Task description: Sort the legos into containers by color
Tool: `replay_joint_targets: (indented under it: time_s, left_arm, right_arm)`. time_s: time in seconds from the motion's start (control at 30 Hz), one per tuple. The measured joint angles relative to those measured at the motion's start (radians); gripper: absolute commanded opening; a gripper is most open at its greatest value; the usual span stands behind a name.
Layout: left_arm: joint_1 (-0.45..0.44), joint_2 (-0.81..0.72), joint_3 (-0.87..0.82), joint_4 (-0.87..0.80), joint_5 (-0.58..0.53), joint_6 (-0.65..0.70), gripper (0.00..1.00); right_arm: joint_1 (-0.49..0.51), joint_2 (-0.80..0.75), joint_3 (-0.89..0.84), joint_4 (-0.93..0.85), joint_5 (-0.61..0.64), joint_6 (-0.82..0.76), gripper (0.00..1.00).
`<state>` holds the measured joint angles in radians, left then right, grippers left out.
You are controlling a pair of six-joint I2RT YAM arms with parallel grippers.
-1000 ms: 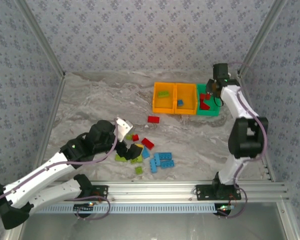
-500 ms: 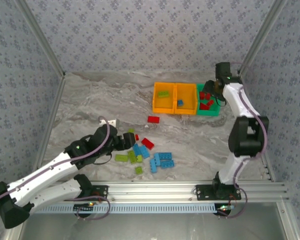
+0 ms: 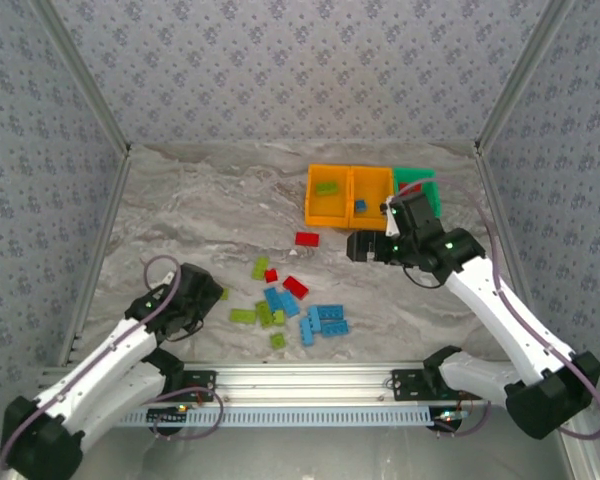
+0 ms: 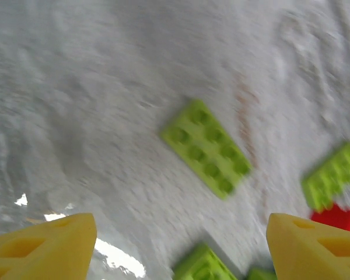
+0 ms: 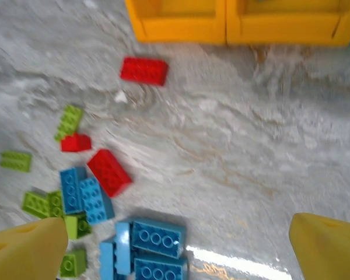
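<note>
Loose legos lie mid-table: a red brick, another red one, blue bricks and green ones. Two orange containers stand side by side at the back, with a green container partly hidden behind the right arm. My left gripper hovers low at the pile's left edge, open; a flat green plate lies ahead of it and a green brick shows low between its fingers, touching neither. My right gripper hangs open and empty in front of the containers.
The orange containers hold a green piece and a blue piece. Side walls and the metal rail at the near edge bound the table. Bare marble stretches left of the containers.
My right arm swung from the green container down to mid-table and its gripper opened. My left arm drew back left from the pile and its jaws narrowed somewhat.
</note>
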<state>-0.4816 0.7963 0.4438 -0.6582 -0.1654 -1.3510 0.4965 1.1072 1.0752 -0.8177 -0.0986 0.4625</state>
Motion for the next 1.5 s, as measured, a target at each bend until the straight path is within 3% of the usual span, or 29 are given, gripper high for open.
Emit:
replay_joint_targets:
  time_s: [0.1,0.27,0.47,0.57,0.67,0.93,1.17,1.27,1.37,1.5]
  left_arm:
    - [0.073,0.106,0.011,0.039,0.061,0.038,0.77]
    - [0.096,0.293,0.105,0.085,0.116,0.075,0.78]
    - [0.116,0.467,0.183,0.1,0.123,0.074,0.62]
    - [0.129,0.543,0.196,0.082,0.126,0.079,0.61]
    - [0.142,0.579,0.221,0.082,0.132,0.086,0.6]
    - [0.16,0.592,0.234,0.034,0.14,0.116,0.34]
    - [0.158,0.541,0.246,0.057,0.189,0.211,0.29]
    - [0.107,0.499,0.315,0.072,0.211,0.261,0.29]
    - [-0.002,0.504,0.463,0.092,0.21,0.313,0.29]
    - [-0.14,0.667,0.779,0.115,0.182,0.412,0.28]
  right_arm:
    - [0.017,0.029,-0.003,-0.025,0.01,0.002,1.0]
    - [0.04,0.036,0.005,-0.041,0.029,0.001,1.0]
    - [0.043,0.03,0.01,-0.054,0.058,0.0,1.0]
    - [0.043,0.002,0.01,-0.066,0.08,0.0,1.0]
    - [0.043,-0.05,0.01,-0.073,0.102,0.001,1.0]
    - [0.044,-0.108,0.01,-0.079,0.127,0.024,1.0]
    - [0.084,-0.11,-0.004,-0.057,0.068,0.058,1.0]
    - [0.117,-0.11,-0.004,-0.036,0.054,0.076,1.0]
    - [0.151,-0.11,-0.004,-0.016,0.053,0.091,1.0]
    - [0.175,-0.11,-0.004,0.0,0.065,0.11,1.0]
